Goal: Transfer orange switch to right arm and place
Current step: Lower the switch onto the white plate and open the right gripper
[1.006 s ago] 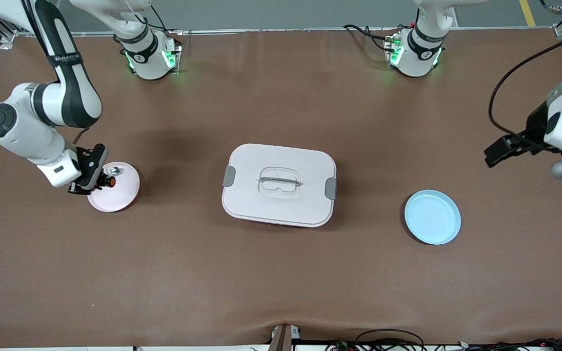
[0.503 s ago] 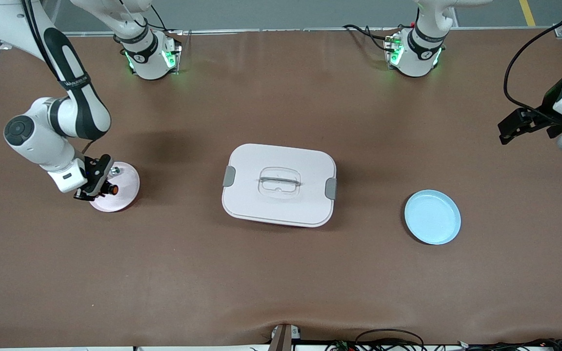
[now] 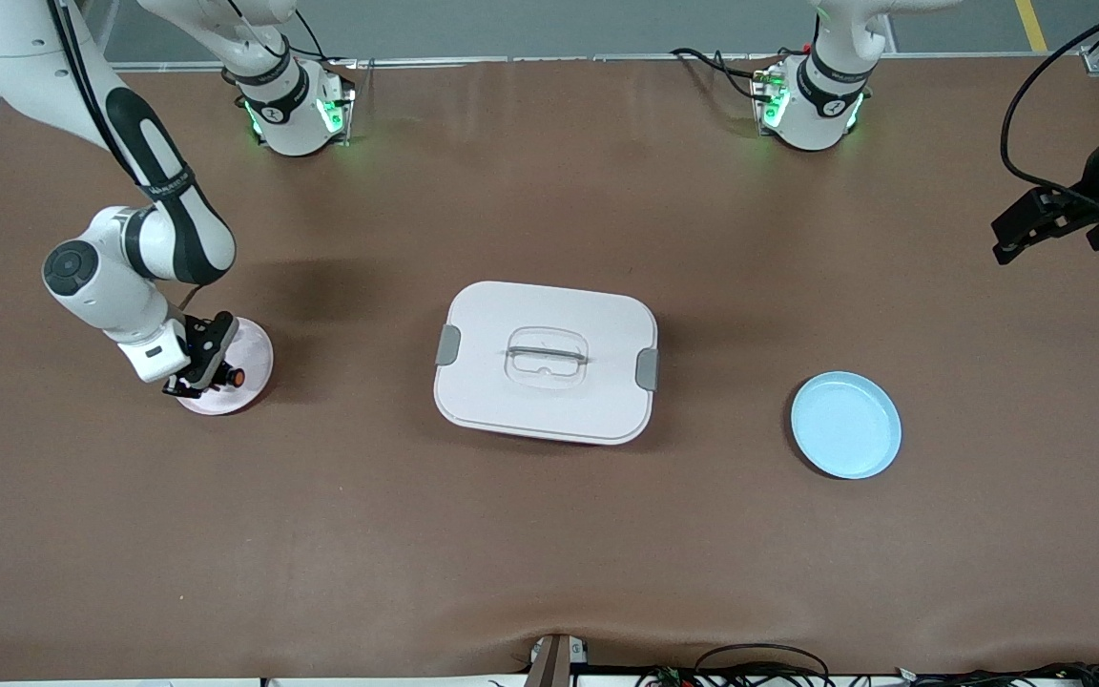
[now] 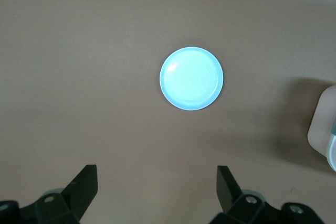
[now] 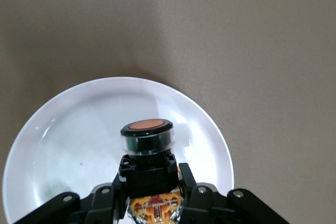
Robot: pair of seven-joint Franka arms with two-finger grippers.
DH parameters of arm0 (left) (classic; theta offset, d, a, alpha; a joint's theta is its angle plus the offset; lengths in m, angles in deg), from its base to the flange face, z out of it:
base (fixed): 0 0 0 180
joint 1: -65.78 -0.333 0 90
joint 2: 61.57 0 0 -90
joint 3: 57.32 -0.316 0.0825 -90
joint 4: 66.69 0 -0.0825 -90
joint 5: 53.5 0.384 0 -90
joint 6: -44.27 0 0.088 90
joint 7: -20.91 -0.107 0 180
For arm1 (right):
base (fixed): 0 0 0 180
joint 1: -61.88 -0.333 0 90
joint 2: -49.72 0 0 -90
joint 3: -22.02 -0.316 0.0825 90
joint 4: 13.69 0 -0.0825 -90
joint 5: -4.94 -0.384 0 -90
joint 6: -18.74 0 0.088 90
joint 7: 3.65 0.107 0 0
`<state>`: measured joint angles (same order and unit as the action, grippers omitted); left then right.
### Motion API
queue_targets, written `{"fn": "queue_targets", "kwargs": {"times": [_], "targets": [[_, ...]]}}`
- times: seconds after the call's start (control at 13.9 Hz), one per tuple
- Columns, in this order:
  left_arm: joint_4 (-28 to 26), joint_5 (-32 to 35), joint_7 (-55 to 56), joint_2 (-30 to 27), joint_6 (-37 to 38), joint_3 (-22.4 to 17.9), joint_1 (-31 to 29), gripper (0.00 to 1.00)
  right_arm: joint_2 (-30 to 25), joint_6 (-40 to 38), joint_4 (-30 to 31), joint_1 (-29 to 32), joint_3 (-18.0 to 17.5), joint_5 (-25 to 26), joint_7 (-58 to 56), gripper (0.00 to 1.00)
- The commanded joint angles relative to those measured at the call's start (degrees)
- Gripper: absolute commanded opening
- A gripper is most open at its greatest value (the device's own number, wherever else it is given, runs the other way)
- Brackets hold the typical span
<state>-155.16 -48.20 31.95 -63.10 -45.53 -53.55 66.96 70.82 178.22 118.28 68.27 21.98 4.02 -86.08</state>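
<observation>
A: Brown tabletop [image 3: 549,534], mostly bare. Landmark is the white lidded box [image 3: 546,361] in the middle. A pink plate [image 3: 254,355] sits toward the right arm's end from the box, a blue plate [image 3: 845,425] toward the left arm's end.

B: What changed?

A: Over the last second the right tool [image 3: 209,374] slid across the pink plate toward the box and looks lower. It's clamped on the orange switch [image 3: 237,378]. The right wrist view shows the switch [image 5: 147,153] pinched by its black body, cap outward, with the plate [image 5: 63,129] under it.

B: And the left?

A: The left tool [image 3: 1026,221] has pulled back to the tabletop edge at its own end, well apart from the box. Its fingers [image 4: 84,184] are spread with nothing between them; its camera looks down on the blue plate [image 4: 191,78].

B: So the handover is done?

A: I'd say so. The right arm has the switch, so only the place step is left. You're probably on the final descent.

B: Clearance?

A: Plenty. There's open tabletop between the pink plate and the box, and nothing is nearby. One caution: the small silver part seen on that plate a second ago is now hidden under the tool, so I can't tell how close it is. Release gently.
</observation>
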Motion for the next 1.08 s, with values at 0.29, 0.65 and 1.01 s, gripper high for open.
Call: {"fn": "queue_targets", "kwargs": {"times": [0.29, 0.65, 1.01], "targets": [[-1.09, -4.86, -1.2, -1.2, -0.1, -0.17, -0.4, 1.0, 3.06, 4.52, 0.57, 2.04, -0.84, 1.35, -2.12, 0.0], [-0.91, -4.16, -1.02, 1.0, -2.12, 0.18, 0.04, 1.0, 3.41, 4.27, 0.39, 3.72, -0.93, 1.27, -2.3, 0.99], [-0.91, -4.33, -1.2, 0.12, -1.6, 0.88, 0.05, 1.0, 2.71, 3.65, -0.22, 3.55, -1.01, 1.01, -1.86, 1.0]]}}
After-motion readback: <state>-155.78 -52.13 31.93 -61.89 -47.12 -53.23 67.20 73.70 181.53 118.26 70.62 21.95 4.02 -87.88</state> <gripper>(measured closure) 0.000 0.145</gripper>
